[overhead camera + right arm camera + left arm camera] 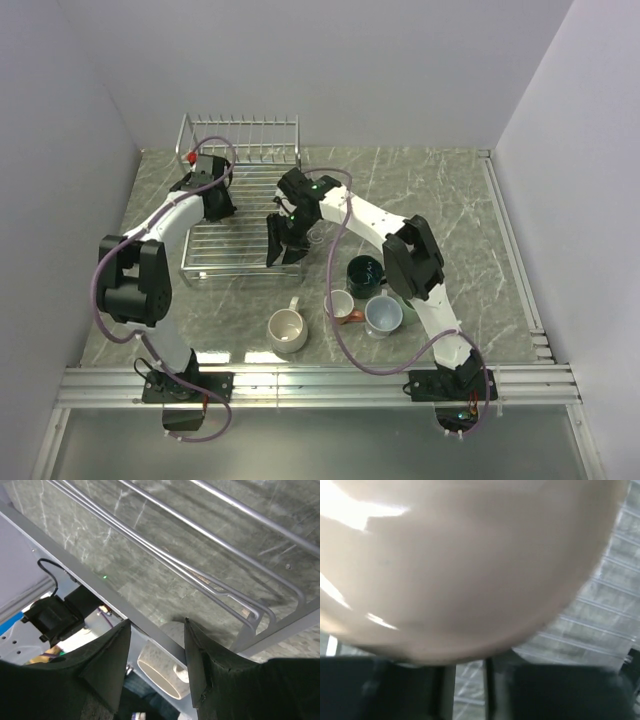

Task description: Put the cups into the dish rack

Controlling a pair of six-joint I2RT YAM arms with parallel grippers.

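Observation:
The silver wire dish rack (240, 135) stands at the back left. My left gripper (203, 168) is over its back left part, shut on the tall tan mug (470, 565), which fills the left wrist view and hides the fingertips. My right gripper (283, 252) hangs open and empty over the rack's front right corner. The wide cream mug (287, 330) stands on the table in front of the rack; it also shows between the open right fingers (170, 672). The dark green mug (365, 272), the red-brown mug (340, 305) and the light blue-grey mug (383, 315) stand together beside the right arm. The pale green mug is partly hidden.
The marbled grey table (470, 220) ends in a metal rail (320, 380) at the near edge, with white walls close on three sides. The rack wires (210, 545) run just above the right fingers. The right forearm (415, 265) lies over the mug cluster.

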